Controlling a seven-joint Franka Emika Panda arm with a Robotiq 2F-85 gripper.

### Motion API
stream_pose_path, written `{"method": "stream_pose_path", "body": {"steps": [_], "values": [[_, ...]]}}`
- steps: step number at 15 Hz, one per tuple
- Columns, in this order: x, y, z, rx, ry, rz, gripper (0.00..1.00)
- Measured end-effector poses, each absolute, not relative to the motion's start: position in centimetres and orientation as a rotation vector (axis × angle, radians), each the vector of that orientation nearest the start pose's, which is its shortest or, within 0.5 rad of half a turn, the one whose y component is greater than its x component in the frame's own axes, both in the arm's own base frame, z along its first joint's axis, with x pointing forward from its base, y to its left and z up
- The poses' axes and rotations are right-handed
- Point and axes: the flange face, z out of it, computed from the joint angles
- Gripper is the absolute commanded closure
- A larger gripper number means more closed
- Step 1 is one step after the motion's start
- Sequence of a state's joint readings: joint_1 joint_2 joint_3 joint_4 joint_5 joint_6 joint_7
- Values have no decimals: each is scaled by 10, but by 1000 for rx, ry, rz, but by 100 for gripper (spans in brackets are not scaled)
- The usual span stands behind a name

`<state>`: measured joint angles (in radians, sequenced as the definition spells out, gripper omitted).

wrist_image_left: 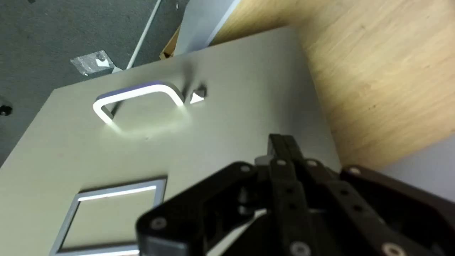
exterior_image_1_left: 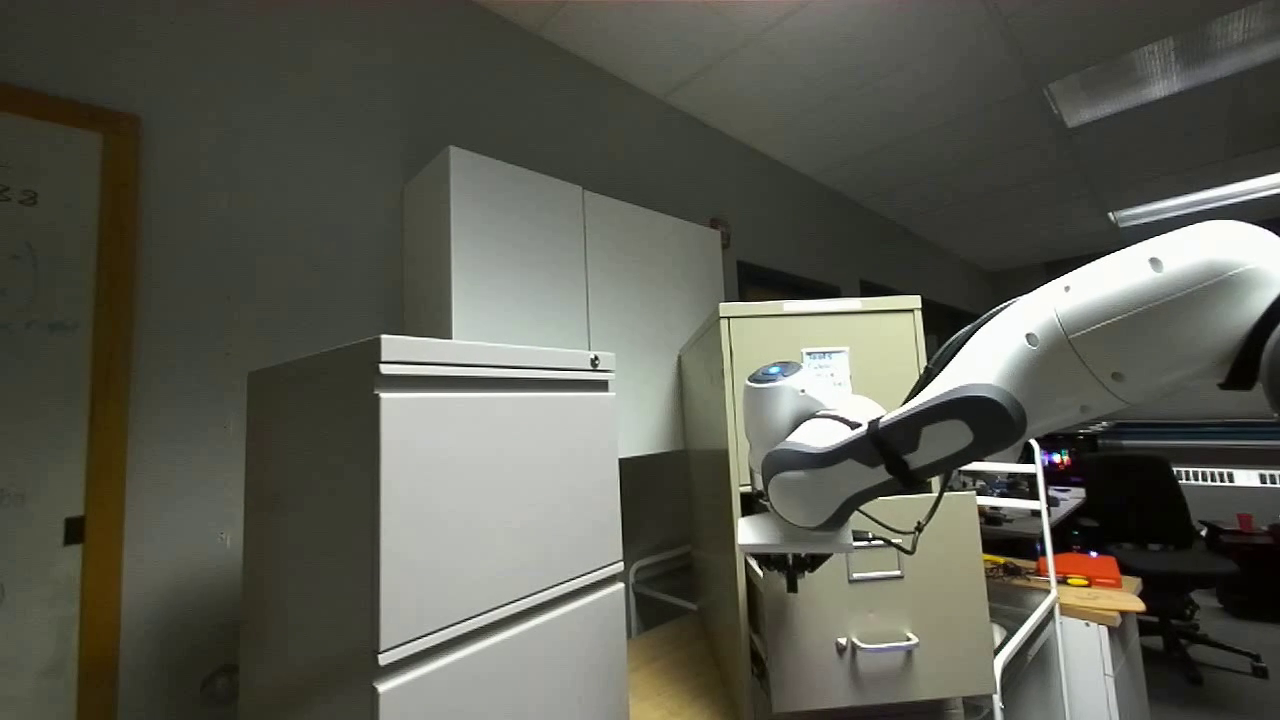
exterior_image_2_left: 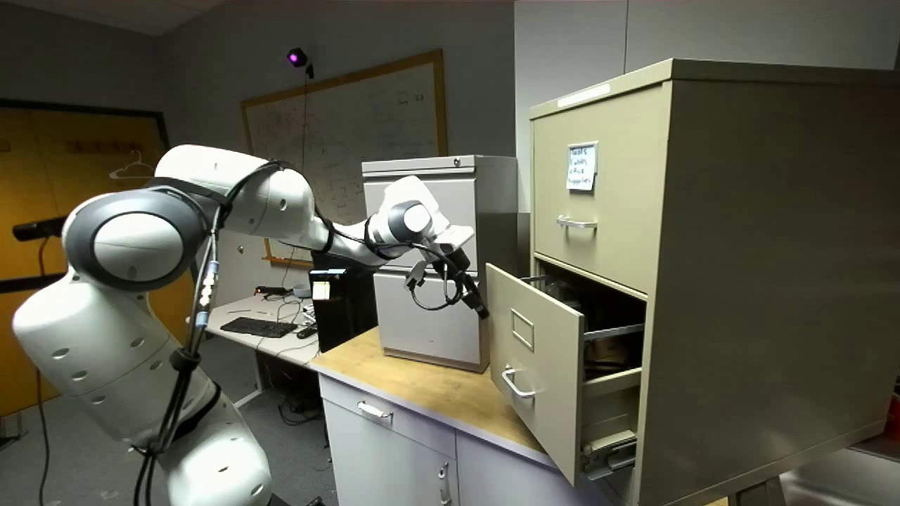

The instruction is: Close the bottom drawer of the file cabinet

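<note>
The beige file cabinet [exterior_image_2_left: 759, 281] also shows in an exterior view [exterior_image_1_left: 706, 500]. Its bottom drawer [exterior_image_2_left: 552, 383] is pulled part way out; its front shows in an exterior view [exterior_image_1_left: 815, 650] and the wrist view [wrist_image_left: 227, 121]. The drawer has a handle [exterior_image_2_left: 517, 384] and a label frame [exterior_image_2_left: 522, 329]. The top drawer [exterior_image_2_left: 619, 183] is shut. My gripper [exterior_image_2_left: 484, 314] is shut with nothing between its fingertips [wrist_image_left: 282, 137]. It points down at the drawer front, near the side edge by the grey cabinet. I cannot tell whether the fingertips touch the front.
A grey cabinet [exterior_image_2_left: 430, 316] stands on the wooden counter [exterior_image_2_left: 422, 386] close beside the drawer, and also shows in an exterior view [exterior_image_1_left: 500, 500]. A white-railed cart [exterior_image_1_left: 1047, 560] stands on the drawer's far side. White base cupboards [exterior_image_2_left: 387, 450] are below the counter.
</note>
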<state>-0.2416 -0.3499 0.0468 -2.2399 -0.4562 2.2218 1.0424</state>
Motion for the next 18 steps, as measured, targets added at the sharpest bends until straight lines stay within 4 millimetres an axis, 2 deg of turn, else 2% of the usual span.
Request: {"method": "stream_pose_path", "body": {"steps": [4,7,13,18], "values": [[477,-104,542,-2741,1806,-957,100],[492,-105,534,-2640,1937,-1074,100],[556,-130,517,-2434,2200,-1305,100],[593,-127,510,-2308,2490,-1332,100]]}}
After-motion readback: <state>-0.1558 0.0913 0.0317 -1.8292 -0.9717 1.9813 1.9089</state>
